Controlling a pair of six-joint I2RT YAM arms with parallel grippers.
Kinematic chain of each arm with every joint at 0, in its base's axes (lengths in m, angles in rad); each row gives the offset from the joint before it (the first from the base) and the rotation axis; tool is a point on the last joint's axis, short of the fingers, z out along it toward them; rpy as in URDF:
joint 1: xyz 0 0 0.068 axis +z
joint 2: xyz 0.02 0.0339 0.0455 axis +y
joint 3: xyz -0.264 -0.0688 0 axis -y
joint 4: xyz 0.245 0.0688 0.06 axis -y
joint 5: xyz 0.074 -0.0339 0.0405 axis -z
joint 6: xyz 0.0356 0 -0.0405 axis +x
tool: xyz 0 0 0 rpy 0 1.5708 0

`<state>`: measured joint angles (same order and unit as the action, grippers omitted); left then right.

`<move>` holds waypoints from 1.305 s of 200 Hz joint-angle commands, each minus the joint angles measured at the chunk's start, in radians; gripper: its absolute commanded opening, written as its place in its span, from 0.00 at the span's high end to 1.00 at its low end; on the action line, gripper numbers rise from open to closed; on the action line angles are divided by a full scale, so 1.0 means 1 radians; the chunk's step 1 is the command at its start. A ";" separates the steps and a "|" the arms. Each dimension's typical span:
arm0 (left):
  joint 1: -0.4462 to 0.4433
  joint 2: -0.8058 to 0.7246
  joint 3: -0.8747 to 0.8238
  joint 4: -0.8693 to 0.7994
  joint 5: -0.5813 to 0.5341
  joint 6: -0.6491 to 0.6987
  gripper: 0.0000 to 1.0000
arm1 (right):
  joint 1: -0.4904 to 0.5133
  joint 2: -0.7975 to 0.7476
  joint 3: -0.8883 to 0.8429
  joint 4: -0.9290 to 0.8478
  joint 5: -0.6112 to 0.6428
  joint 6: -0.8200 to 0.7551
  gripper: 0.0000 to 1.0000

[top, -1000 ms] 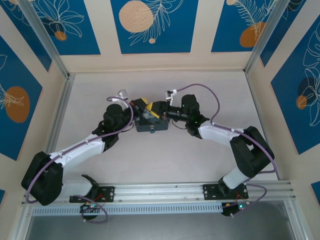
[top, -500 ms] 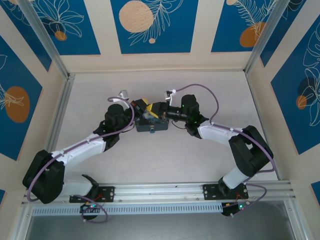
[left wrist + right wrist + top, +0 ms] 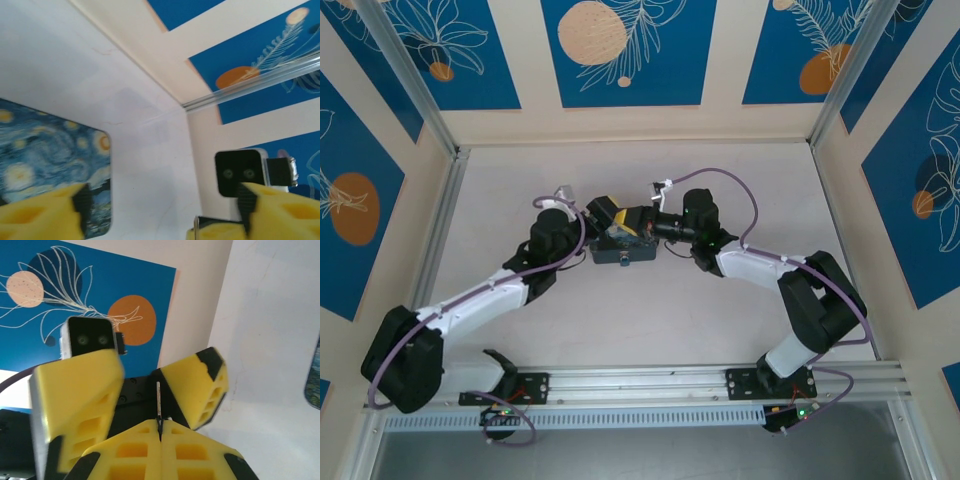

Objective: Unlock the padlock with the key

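A thin grey key [image 3: 158, 399] is pinched by the right tool [image 3: 160, 424], jutting straight ahead; the left tool [image 3: 165, 207] is spread beside the starry-night box [image 3: 45, 150].

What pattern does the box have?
The box shows blue-and-yellow starry swirls; clearest in left wrist view.

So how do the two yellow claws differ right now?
The left gripper has its jaws wide apart, while the right gripper has its jaws pressed together. The right gripper pinches a thin metal sliver, probably the key. The left gripper grips nothing that I can see. Both have yellow fingers.
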<state>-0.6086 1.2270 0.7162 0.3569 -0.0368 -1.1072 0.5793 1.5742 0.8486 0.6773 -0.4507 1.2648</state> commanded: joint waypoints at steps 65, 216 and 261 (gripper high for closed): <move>0.162 -0.030 0.364 -0.738 0.228 0.060 0.00 | 0.058 -0.162 0.143 -0.744 0.246 -0.593 1.00; 0.096 0.170 0.373 -0.716 0.427 -0.056 0.32 | 0.327 -0.095 0.305 -0.947 0.777 -0.951 1.00; 0.080 0.195 0.359 -0.697 0.424 -0.068 0.48 | 0.346 -0.088 0.316 -0.947 0.791 -0.957 1.00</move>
<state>-0.5167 1.4120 1.0882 -0.3553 0.3710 -1.1709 0.9138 1.4776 1.1267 -0.2604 0.3088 0.3347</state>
